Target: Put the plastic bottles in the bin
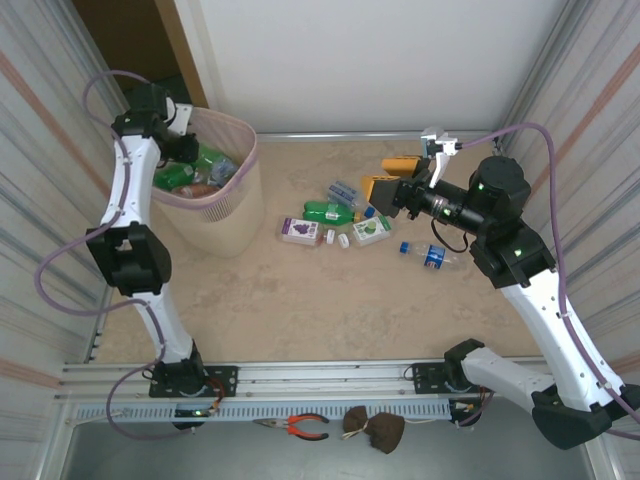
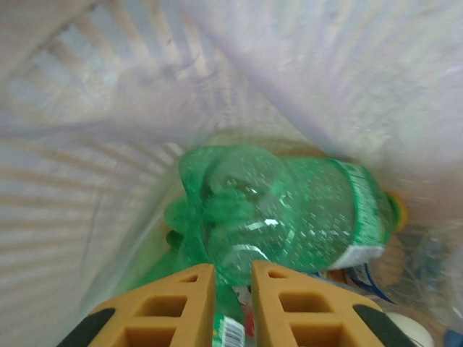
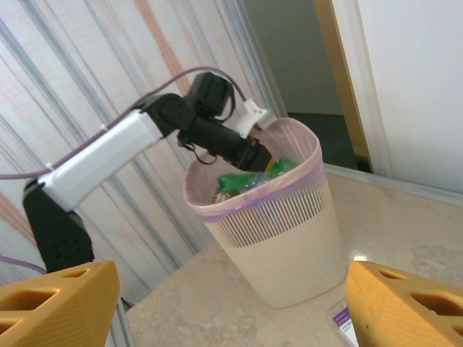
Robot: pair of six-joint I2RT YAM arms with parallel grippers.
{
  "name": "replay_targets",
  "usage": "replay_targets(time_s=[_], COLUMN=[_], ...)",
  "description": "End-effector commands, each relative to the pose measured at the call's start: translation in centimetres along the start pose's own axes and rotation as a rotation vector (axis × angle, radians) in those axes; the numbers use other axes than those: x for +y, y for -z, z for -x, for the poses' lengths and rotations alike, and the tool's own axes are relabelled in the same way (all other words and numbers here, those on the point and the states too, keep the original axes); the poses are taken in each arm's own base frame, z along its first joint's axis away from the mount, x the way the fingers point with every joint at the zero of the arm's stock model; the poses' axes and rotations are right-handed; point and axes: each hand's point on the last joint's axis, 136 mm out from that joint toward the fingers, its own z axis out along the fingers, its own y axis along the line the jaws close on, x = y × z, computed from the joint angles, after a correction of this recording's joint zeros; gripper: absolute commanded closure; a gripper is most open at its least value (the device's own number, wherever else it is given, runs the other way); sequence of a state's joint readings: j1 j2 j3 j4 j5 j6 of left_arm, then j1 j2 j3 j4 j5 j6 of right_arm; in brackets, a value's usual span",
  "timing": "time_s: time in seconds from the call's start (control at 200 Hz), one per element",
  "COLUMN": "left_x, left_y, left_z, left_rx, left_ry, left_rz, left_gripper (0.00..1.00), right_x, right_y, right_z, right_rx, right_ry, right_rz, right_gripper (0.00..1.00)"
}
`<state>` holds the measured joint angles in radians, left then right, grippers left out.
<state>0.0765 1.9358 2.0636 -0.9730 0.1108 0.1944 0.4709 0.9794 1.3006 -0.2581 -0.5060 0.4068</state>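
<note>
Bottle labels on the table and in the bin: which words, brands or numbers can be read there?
No text can be read.
The purple-label bottle: print too small.
The green-label bottle: print too small.
The blue-label bottle: print too small.
The green bottle in the bin: label blurred.

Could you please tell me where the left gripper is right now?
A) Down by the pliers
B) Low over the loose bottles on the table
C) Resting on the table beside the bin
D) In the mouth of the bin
D: in the left wrist view the left gripper has the bin's translucent ribbed walls all around it, with a green bottle lying just below its fingertips.
</note>
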Motion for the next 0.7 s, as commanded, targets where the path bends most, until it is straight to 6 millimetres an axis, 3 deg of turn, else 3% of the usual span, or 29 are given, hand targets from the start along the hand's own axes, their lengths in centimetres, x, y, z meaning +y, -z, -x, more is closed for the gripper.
replay_targets(time_s=[0.0,0.16,0.311,0.481,0.696], left_x=[-1.5,-3.7,-7.6,-10.7,-11.1], left_y=[5.2,8.6,10.5,9.6,7.1], left_z=[1.3,1.7,0.9,-1.6,-3.8], left_rx=[-0.089,-0.147,-0.158,-0.061,0.051], left_ry=[0.007,0.006,-0.020,-0.068,-0.105], left_rz=[-0.041,-0.129,-0.258,-0.275,-0.195], left_gripper=[0.78,0.76,0.79,0.82,0.84], right_x=[0.4,-0.1,-0.2,0.0,0.1], right_y=[0.7,0.4,0.3,0.3,0.4], right_z=[1.0,0.5,0.4,0.4,0.2], right_rx=[-0.022,-0.003,0.001,0.003,0.005], right_ry=[0.030,0.026,0.030,0.032,0.037], right_rz=[-0.021,-0.038,-0.038,-0.029,-0.028], right_gripper=[0.19,0.19,0.20,0.20,0.20])
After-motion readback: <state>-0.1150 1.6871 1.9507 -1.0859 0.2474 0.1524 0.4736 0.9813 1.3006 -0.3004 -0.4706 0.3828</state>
